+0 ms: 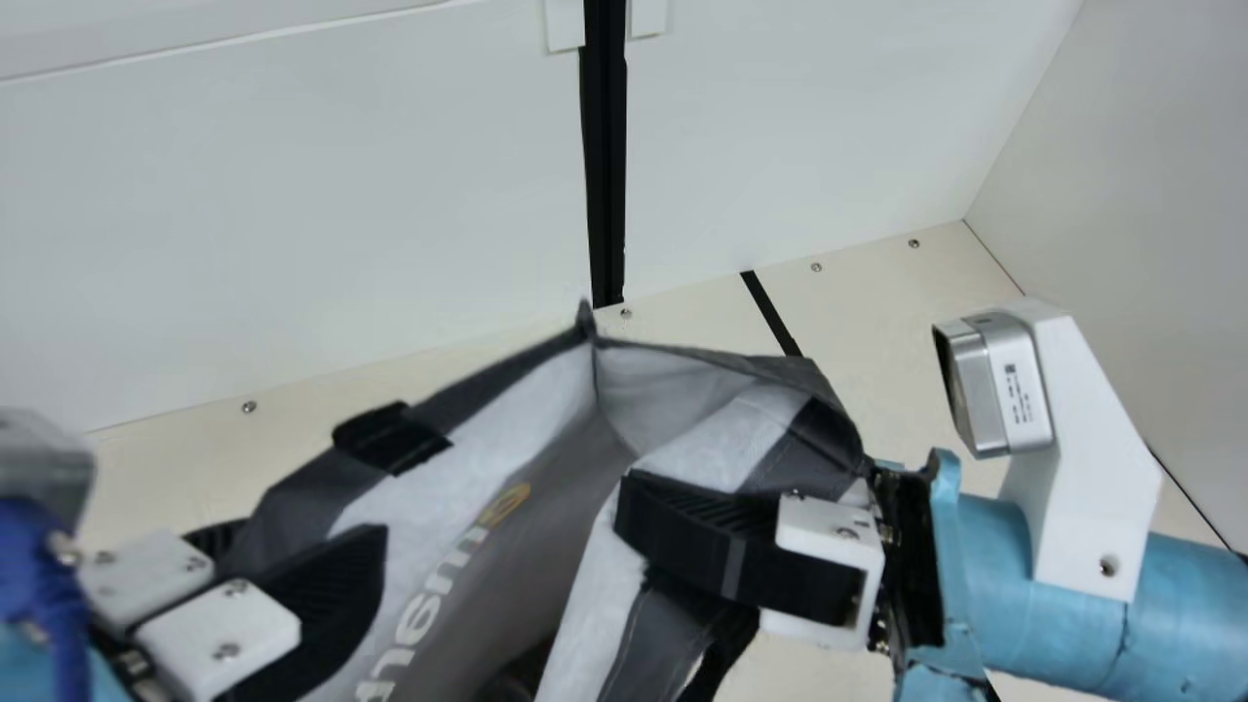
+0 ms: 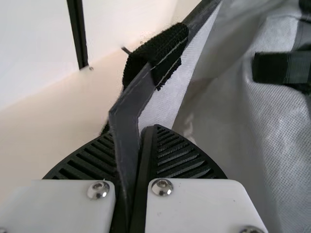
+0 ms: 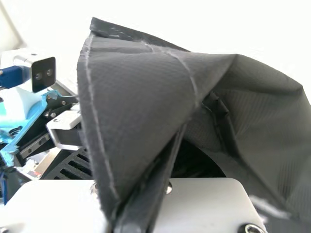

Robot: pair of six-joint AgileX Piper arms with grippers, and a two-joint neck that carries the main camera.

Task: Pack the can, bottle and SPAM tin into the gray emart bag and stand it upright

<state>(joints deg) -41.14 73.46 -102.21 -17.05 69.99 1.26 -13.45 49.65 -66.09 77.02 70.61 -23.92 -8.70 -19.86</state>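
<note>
Held up between both grippers, the gray bag (image 1: 531,546) gapes toward the camera in the main view. My left gripper (image 1: 297,558) is shut on its left rim; in the left wrist view, the dark edge of the bag (image 2: 223,111) runs between the fingers of the left gripper (image 2: 146,133). On the opposite rim, my right gripper (image 1: 629,512) is shut. Folded dark fabric of the bag (image 3: 141,92) covers much of the right gripper (image 3: 138,167) in the right wrist view. A dark shape (image 1: 526,668) shows low inside the bag; I cannot tell what it is.
White panels (image 1: 292,224) stand behind the cream table (image 1: 877,312), with a vertical black strip (image 1: 604,166) between them. Another white wall (image 1: 1150,195) rises at the right. A black band (image 1: 770,312) crosses the table behind the bag.
</note>
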